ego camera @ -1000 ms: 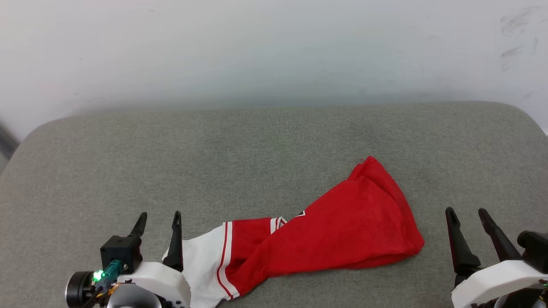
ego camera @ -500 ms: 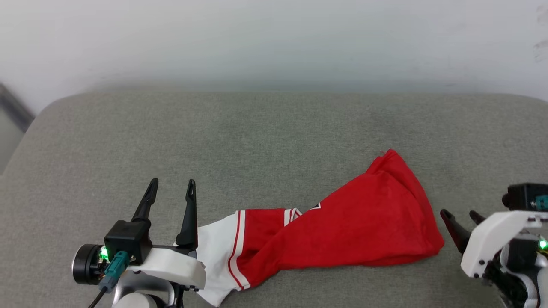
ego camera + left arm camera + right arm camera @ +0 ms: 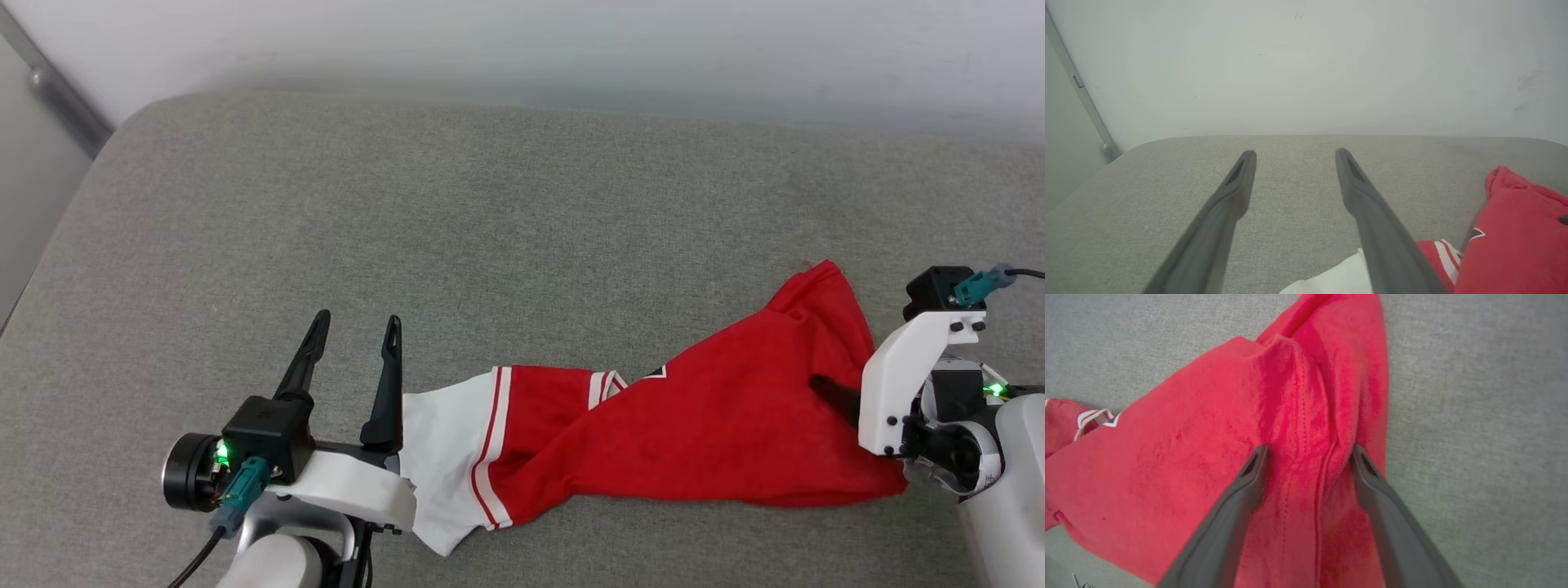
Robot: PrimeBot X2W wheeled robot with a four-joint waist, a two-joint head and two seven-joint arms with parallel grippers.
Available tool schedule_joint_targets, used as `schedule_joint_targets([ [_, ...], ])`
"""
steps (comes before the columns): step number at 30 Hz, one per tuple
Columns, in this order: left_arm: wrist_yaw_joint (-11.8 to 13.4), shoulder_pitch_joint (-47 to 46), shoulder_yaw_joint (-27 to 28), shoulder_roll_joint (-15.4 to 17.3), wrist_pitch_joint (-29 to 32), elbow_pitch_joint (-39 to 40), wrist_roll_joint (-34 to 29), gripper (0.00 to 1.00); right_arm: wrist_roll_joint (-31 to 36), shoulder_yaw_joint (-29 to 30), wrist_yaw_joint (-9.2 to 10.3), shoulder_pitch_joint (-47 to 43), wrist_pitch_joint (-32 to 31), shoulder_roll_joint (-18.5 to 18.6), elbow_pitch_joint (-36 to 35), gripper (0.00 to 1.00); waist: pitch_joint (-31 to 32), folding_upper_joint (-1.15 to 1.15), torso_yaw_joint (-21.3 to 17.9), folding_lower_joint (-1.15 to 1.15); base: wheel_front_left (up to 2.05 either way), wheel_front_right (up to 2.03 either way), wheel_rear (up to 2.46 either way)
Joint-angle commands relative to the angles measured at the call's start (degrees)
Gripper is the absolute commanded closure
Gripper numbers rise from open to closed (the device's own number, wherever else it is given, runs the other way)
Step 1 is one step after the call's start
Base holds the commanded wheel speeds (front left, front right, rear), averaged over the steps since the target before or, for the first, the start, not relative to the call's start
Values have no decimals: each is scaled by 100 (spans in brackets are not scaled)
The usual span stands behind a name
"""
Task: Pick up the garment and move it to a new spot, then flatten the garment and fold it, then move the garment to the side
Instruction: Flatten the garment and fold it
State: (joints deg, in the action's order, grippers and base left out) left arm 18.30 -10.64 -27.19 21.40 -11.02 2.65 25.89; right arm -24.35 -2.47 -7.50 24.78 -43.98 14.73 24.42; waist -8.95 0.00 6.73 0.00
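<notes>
The garment (image 3: 694,425) lies bunched in a long, twisted band on the grey upholstered surface (image 3: 522,204), along its near edge and toward the robot's right. The white sleeve (image 3: 445,457) with red stripe trim forms the end nearest the robot's left side. The red body widens toward the right and ends in a raised, folded corner. A small part of the black, white-outlined chest print shows at mid-length. The left gripper (image 3: 357,318) is spread wide and holds nothing. It sits just beside the sleeve, fingers pointing toward the pale wall (image 3: 571,49). The right gripper (image 3: 1309,449) is also spread wide, with nothing clamped. Its fingers point down at the red body and straddle a ridge of creased cloth with a stitched seam.
</notes>
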Motion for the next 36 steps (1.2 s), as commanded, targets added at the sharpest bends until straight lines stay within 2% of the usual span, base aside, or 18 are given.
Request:
schedule_joint_targets([
  [1, -17, -42, -4, -13, -31, -16, -22, 0, -19, -17, 2, 102, 0, 62, 67, 0, -14, 0, 23, 0, 0, 0, 0],
  [2, -19, -37, -12, -17, -34, -43, -14, 0, -60, -42, 2, 141, 17, 52, 137, 15, -3, 0, 24, 0, 0, 0, 0],
  [3, -16, -24, -10, -17, -38, -62, -5, 0, -78, -74, 2, 168, 32, 45, 187, 84, 18, 0, 13, 0, 0, 0, 0],
  [4, -8, 1, -8, -15, -43, -83, 4, 0, -94, -120, 2, 199, 42, 79, 231, 100, 43, 0, -1, 0, 0, 0, 0],
  [7, 23, 95, 17, 30, -36, -137, 36, 0, -180, -258, 2, 192, 101, 108, 114, 100, 155, 0, -83, 0, 0, 0, 0],
  [10, 68, 188, 33, 76, 2, -144, 40, 0, -145, -353, 2, -16, 158, 179, -305, 100, 322, 0, -203, 0, 0, 0, 0],
  [16, 165, 428, 56, 165, 88, -44, 102, 0, 341, -125, 2, -901, 248, 291, -2087, 100, 613, 0, -482, 0, 0, 0, 0],
  [21, 206, 576, 21, 194, 155, 7, 141, 0, 719, 101, 2, -2237, -13, 48, -3338, 100, 773, 0, -641, 0, 0, 0, 0],
  [24, 223, 633, 8, 207, 187, 4, 163, 0, 740, 30, 2, -3145, -209, -257, -3633, 100, 858, 0, -693, 0, 0, 0, 0],
  [29, 226, 709, -27, 227, 263, -32, 206, 0, 663, -39, 2, -4113, -193, -772, -3213, 100, 923, 0, -739, 0, 0, 0, 0],
  [30, 214, 716, -43, 229, 275, -46, 216, 0, 637, -26, 2, -4215, -143, -840, -3055, 67, 928, 0, -743, 0, 0, 0, 0],
  [31, 205, 715, -53, 230, 284, -62, 225, 0, 620, -22, 2, -4264, -40, -903, -2925, 7, 934, 0, -744, 0, 0, 0, 0],
  [32, 198, 716, -61, 235, 297, -78, 232, 0, 618, -5, 2, -4258, 123, -956, -2819, 0, 940, 0, -748, 0, 0, 0, 0],
  [36, 166, 717, -73, 263, 323, -136, 246, 0, 632, 99, 2, -4030, 1120, -1086, -2675, 0, 963, 0, -757, 0, 0, 0, 0],
])
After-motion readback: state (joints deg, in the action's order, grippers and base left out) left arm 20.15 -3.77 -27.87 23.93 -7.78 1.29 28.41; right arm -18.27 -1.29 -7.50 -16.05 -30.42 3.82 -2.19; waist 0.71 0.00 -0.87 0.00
